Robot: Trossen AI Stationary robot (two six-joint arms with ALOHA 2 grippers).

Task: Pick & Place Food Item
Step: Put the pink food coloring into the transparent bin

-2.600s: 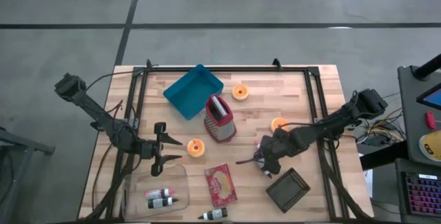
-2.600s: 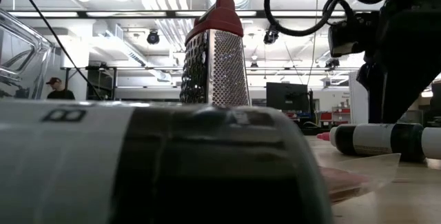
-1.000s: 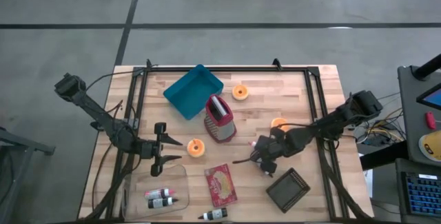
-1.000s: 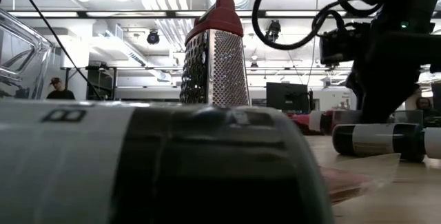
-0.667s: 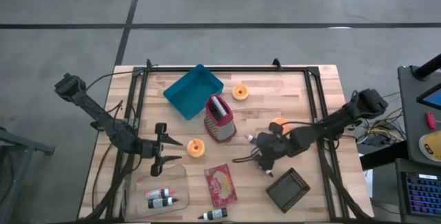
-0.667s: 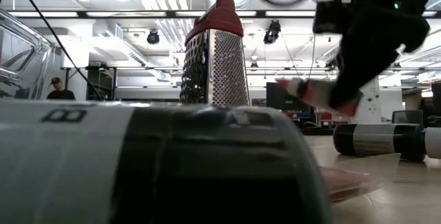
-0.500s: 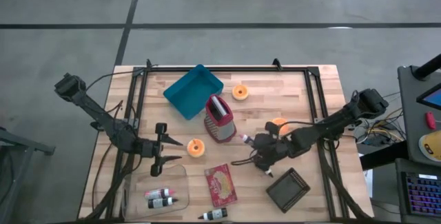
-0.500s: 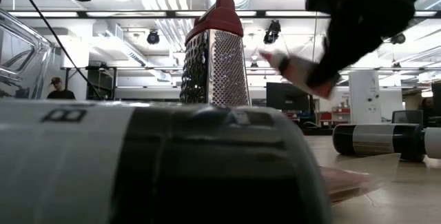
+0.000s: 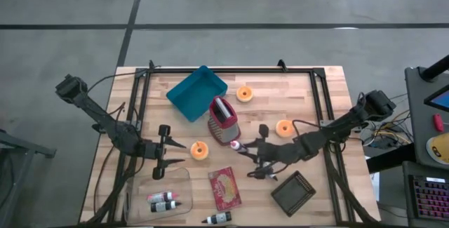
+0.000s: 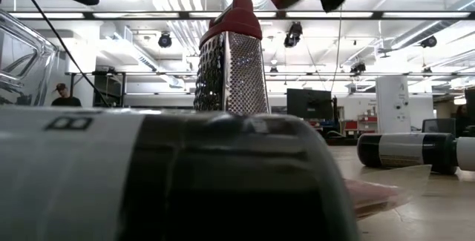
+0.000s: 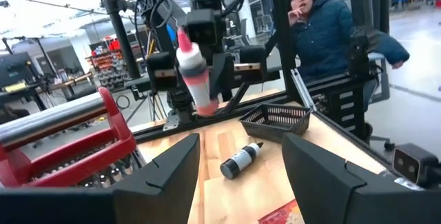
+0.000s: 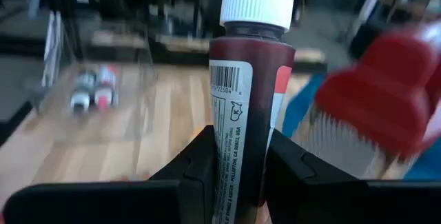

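Note:
My right gripper (image 9: 247,149) is above the middle of the table, just in front of the red-topped metal grater (image 9: 223,121), and is shut on a small dark red bottle (image 9: 237,144) with a white cap and pink tip. The bottle also shows in the left wrist view (image 11: 196,72) and fills the right wrist view (image 12: 248,114). My left gripper (image 9: 175,152) waits open at the table's left, beside an orange round piece (image 9: 200,149), with nothing between its fingers. My right gripper pinches the bottle's lower body (image 12: 242,182) between its two fingers (image 12: 200,176), one on each side. The fingers come nearly level from the table's right and lie across the bottle. The bottle is lifted clear of the table, its cap end (image 9: 234,144) pointing up.
A clear container (image 9: 163,186) holding two small bottles sits near left. A red packet (image 9: 224,188), a black basket (image 9: 293,191), a black-and-white bottle (image 11: 241,158), a teal bin (image 9: 197,92) and two more orange pieces (image 9: 245,93) (image 9: 284,128) lie around. A person (image 11: 324,31) stands beyond the table.
My right gripper has risen from the table by the black basket and gone toward the table's left, tipping from pointing down to nearly level. The dark red bottle came up with it, lifted clear, and now points its cap up.

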